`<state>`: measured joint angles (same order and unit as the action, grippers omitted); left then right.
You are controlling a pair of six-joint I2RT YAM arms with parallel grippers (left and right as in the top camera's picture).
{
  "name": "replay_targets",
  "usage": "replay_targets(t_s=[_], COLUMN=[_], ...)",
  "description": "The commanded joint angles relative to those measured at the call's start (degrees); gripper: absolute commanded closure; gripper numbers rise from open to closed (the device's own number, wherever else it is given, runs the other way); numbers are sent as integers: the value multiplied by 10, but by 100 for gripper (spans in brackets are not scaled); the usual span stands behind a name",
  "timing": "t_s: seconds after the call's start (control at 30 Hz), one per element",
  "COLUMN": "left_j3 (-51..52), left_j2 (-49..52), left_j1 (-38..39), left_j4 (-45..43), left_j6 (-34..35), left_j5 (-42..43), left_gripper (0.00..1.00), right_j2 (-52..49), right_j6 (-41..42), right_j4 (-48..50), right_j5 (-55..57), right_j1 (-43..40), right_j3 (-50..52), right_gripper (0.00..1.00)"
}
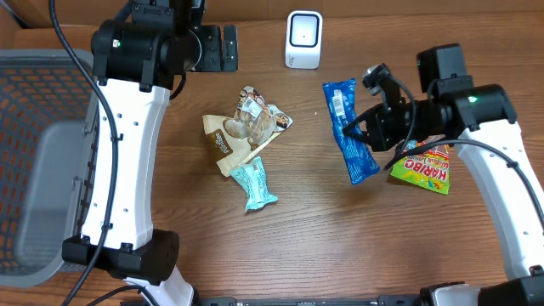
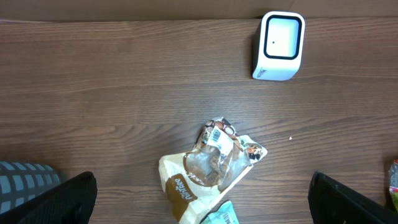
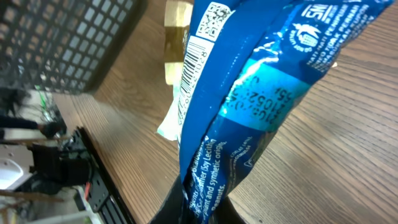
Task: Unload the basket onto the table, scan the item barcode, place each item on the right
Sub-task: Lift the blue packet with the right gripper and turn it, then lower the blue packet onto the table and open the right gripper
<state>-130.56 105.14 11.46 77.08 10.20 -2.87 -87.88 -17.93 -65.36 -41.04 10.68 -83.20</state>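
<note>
So my right hand (image 1: 361, 129) is clamped tight on the blue packet (image 1: 340, 106), gripping it somewhere around the middle. From overhead the packet runs lengthwise through the hand. One end sticks out toward the scanner (image 1: 303, 39) and the other toward the near edge of the worktop (image 1: 297, 242). It's clear of the wood, not dragging on it.

In my right wrist view the packet fills most of the frame, running up and away from my fingers. The barcode (image 3: 189, 74) sits along its left edge, with a little QR square just above it. So the barcode side faces my wrist cam.

The scanner is the small white box near the far edge, up and to the left of the packet with a gap between them.

My left hand (image 1: 218, 47) is spread as wide as it goes with nothing in it, hanging near the far edge left of the scanner. Its camera looks down on the snack bag (image 2: 208, 165).

Other stuff lying around:
- a teal bar (image 1: 255, 183) just beside the snack bag
- a Haribo bag (image 1: 422, 167) right next to my right hand
- the basket (image 1: 34, 56) off on the left
</note>
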Motion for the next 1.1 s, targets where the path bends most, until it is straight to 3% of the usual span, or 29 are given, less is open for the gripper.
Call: replay_targets(t_s=[0.0, 0.37, 0.73, 1.07], left_j3=[3, 3, 3, 3], left_j2=[5, 5, 5, 5], left_j1=[-2, -2, -2, -2], left_j4=[-2, -2, -2, -2], left_j6=[5, 5, 5, 5], left_j5=[-5, -5, -5, -5], left_gripper=[0, 0, 0, 0], right_j2=[17, 17, 2, -122], right_j6=[-8, 0, 181, 210], right_j4=[4, 16, 77, 89], right_j5=[42, 78, 353, 450], right_j1=[38, 85, 129, 191], right_j3=[-14, -13, 43, 45], right_gripper=[96, 96, 96, 96])
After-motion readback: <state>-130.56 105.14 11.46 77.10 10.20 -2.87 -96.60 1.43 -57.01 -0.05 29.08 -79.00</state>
